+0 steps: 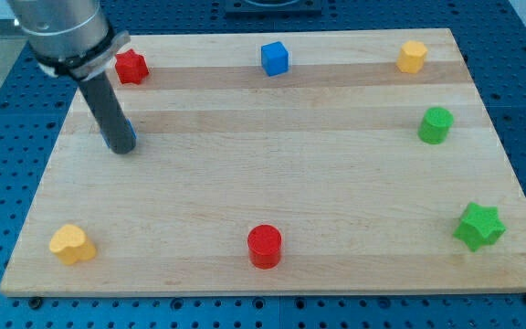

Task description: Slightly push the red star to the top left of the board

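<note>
**A:** Seven blocks show plainly on the wooden board [245, 183], plus a sliver of blue. Shall we go from the view's left?

**B:** Yes. Lowest on that side is the yellow heart-shaped block [71, 244], near the board's bottom-left corner, well apart from everything else.

**A:** Above it, near the top-left corner, sits the red star [131, 66]. It lies close to the board's top edge, just to the right of the arm's grey body.

**B:** And my tip [120, 148]?

**A:** The dark rod slants down from that grey body and ends below the red star, not touching it. A small blue block [130, 131] peeks out from behind the rod's right side; its shape is hidden. There is no gripper on this arm, only the rod, so no jaws to report as wide or narrow.

**B:** Moving on toward the middle?

**A:** The blue cube [275, 58] rests near the top edge, and the red cylinder [265, 246] stands near the bottom edge, almost straight below it.

**B:** And the view's right?

**A:** The yellow block [412, 56] sits near the top-right corner, roughly hexagonal. Below it is the green cylinder [436, 125], and lower still, near the right edge, the green star [479, 226].
</note>
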